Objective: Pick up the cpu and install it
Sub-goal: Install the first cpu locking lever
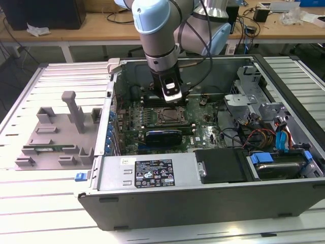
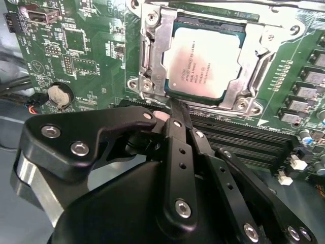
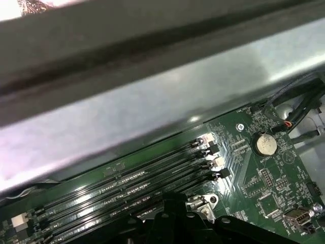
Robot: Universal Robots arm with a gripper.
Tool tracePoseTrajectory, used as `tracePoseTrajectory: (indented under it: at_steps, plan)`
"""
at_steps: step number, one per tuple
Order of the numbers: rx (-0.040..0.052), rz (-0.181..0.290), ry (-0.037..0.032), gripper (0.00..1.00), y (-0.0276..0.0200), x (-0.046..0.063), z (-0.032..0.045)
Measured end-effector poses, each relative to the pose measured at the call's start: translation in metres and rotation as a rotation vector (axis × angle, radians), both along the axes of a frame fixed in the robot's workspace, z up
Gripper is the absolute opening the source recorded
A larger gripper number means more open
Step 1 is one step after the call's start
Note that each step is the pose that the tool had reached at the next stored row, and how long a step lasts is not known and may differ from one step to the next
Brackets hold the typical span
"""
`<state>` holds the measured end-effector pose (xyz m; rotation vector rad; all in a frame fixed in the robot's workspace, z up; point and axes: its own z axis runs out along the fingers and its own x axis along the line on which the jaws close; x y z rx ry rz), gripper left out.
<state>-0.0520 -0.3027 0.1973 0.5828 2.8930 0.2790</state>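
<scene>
Gripper point(image 2: 175, 109) fingers are drawn together to a narrow point in the second wrist view, with nothing between them, and the tip sits just beside the near edge of the socket frame point(image 2: 158, 48) without touching the chip. In the exterior view the gripper point(image 1: 171, 99) hangs at the centre of the frame, low inside the open computer case point(image 1: 152, 195).

That case is the largest thing in the exterior view, lying on its side across the middle and right of the frame on a white slatted table point(image 1: 45, 203). The arm point(image 1: 157, 30) comes down from the top centre into it. Inside, the green motherboard point(image 1: 203, 132) spreads across the middle, and a black drive box point(image 1: 223, 165) lies at the lower right of the case interior beside blue and red cables point(image 1: 282, 140). To the left of the case, on the table, rests a grey fixture tray point(image 1: 56, 132) with an upright post.

The cpu point(image 2: 205, 63) is seated in the socket, in the upper middle of the second wrist view, its silver-grey top facing up and framed by the metal rim. Dark memory slots point(image 2: 244, 137) run just below it; the same slots point(image 3: 127, 183) cross the lower part of the first wrist view, under the grey case wall point(image 3: 152, 107). A round coin battery point(image 2: 59, 94) sits at the left of the second wrist view.
</scene>
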Motion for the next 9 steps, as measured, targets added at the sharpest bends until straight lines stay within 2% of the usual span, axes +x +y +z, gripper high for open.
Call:
tracePoseTrajectory:
  at_steps: [4,6,9]
  plan:
    - [-0.0004,0.0,0.0006,0.11,-0.0001,0.0045,0.0002]
    - [0.003,0.0,0.0,0.11,-0.0001,0.0061,0.0001]
    - [0.0029,0.0,0.0003,0.11,-0.0001,0.0061,0.0031]
